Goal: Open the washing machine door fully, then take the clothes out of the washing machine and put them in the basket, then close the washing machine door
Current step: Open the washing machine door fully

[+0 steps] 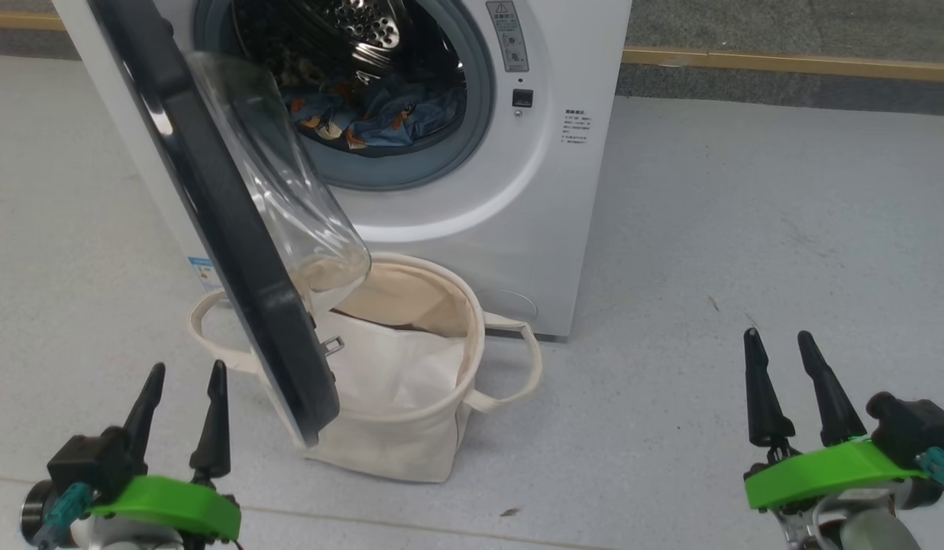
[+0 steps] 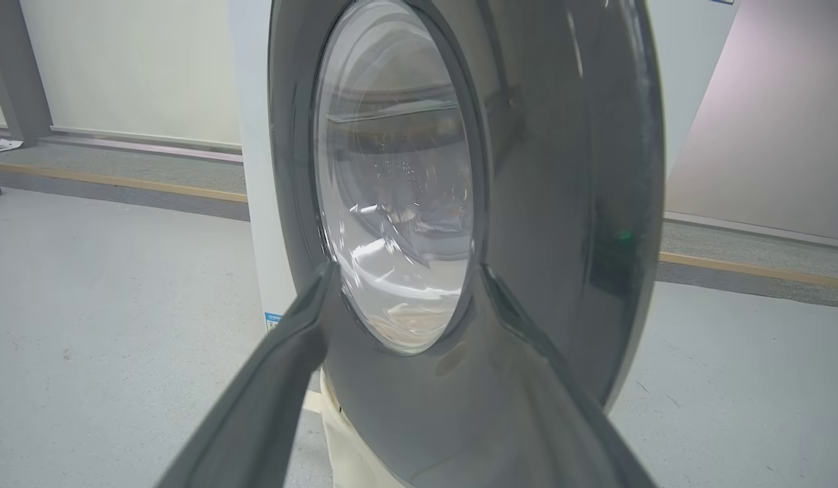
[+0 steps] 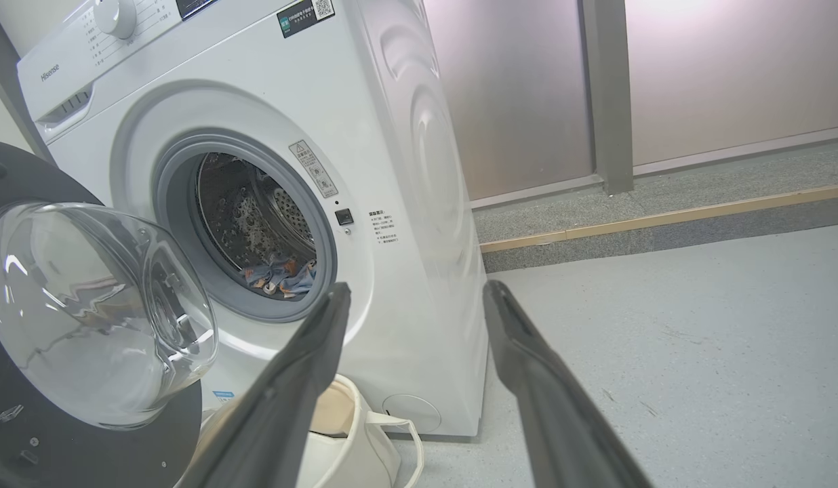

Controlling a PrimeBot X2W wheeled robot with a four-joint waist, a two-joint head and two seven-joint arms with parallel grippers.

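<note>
one door (image 1: 229, 229), half-swung — edge overhanging basket (image 1: 411, 447)

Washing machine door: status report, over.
Left hand and right hand open, empty. Door open, clothes in washing machine. It hangs across basket mouth.

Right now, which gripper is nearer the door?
Left. The left gripper sits just short of the door, near its lower free edge; the right gripper is far off on the other side, past the basket.
</note>
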